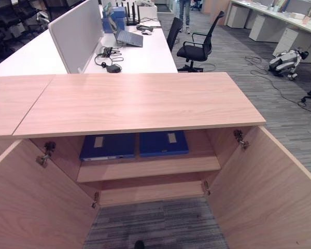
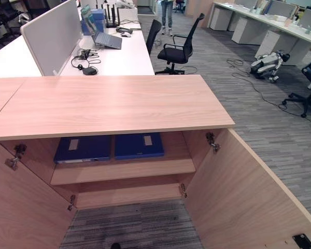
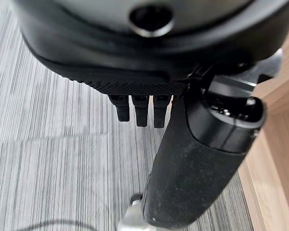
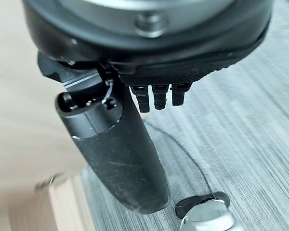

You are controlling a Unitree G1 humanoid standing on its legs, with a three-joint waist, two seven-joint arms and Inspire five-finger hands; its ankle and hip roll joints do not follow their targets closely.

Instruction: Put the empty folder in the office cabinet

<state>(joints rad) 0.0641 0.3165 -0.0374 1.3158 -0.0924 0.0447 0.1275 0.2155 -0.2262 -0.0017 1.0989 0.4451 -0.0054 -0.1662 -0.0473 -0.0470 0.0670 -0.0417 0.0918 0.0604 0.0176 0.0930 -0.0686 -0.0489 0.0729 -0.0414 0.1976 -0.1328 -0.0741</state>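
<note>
The cabinet (image 1: pixel 140 101) stood open, both doors swung wide, and 2 blue folders lay flat side by side on its upper shelf (image 1: pixel 150 168). The left folder (image 1: pixel 108 147) and the right folder (image 1: pixel 164 143) almost touched, each with a pale label on its cover. Their long axes ran front to back, into the cabinet, and their far ends were hidden under the wooden top. Which of the 2 was the empty one could not be told.

The right eye view caught a black fitting (image 2: pixel 302 241) at the upper corner of the right door (image 2: pixel 249 197), which the left eye view cut off. Beyond the cabinet were a white desk (image 1: pixel 140 54) with a laptop (image 1: pixel 128 37) and tangled cables, a black office chair (image 1: pixel 197 49), a person's legs (image 1: pixel 184 13) far back, and a 4-legged robot (image 1: pixel 286 59) lying on the carpet.

Each wrist view looked down at grey carpet. The left hand (image 3: pixel 139 108) hung beside a door's wooden edge, fingers straight and close together, holding nothing. The right hand (image 4: pixel 156 96) did likewise, next to pale wood.
</note>
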